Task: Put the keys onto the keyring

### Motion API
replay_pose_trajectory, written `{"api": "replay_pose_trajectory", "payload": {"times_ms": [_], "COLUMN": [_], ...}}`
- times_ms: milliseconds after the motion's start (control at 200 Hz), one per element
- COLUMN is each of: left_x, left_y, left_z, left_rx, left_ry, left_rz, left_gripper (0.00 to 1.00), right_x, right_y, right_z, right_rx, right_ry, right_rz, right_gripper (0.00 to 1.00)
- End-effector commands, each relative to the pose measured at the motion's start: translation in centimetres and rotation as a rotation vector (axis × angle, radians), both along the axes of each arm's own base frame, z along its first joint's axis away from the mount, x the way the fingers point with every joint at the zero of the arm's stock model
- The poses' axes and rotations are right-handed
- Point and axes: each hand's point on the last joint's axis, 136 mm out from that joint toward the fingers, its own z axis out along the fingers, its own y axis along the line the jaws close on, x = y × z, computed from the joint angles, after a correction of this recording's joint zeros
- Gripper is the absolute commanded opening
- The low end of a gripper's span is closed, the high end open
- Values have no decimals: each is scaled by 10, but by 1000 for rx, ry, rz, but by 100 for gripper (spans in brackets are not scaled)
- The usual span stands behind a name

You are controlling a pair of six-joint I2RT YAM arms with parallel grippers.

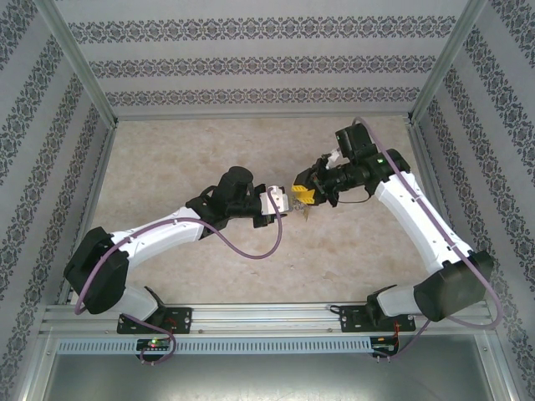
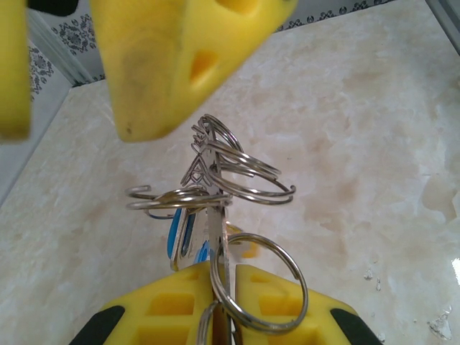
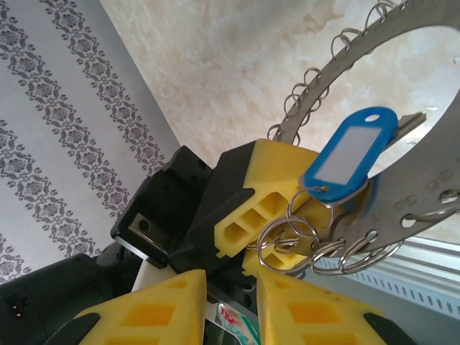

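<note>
My top camera looks down from behind; both wrist cameras sit close, facing each other across the keyring [image 2: 223, 180].

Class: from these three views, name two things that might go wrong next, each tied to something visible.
1. The left gripper pinches the keyring by its thin edge, above the table; a nudge from the right gripper may twist it loose.
2. That gripper sits close to the wire loops and might snag them.

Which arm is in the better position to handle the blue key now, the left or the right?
Probably the right. The left end effector is shut on the keyring and must hold it steady. The right end effector is empty and open, facing the blue key hanging at the ring.
</note>
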Motion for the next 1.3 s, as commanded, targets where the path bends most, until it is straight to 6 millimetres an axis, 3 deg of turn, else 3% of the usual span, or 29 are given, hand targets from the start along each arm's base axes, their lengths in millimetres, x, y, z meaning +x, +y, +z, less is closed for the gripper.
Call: {"api": "replay_pose_trajectory", "payload": {"times_ms": [0, 410, 929, 1294], "left_x": [3, -1, -10, -8], "left_y": [-7, -10, -6, -4], "left_z": [27, 27, 15, 17], "left_rx": [-80, -58, 15, 8], "left_ry": [-60, -85, -96, -90], "left_rz": [-36, -78, -123, -101], "left_gripper": [0, 0, 0, 0], "right_x": [-9, -6, -13, -15], "right_y": [0, -8, 10, -4], "right_z": [-3, -26, -31, -25], "right_rx": [-10, -66, -50, -148], "right_ry": [54, 82, 111, 41], "right_rz": [-12, -43, 14, 49], "right_gripper": [27, 29, 21, 20]}}
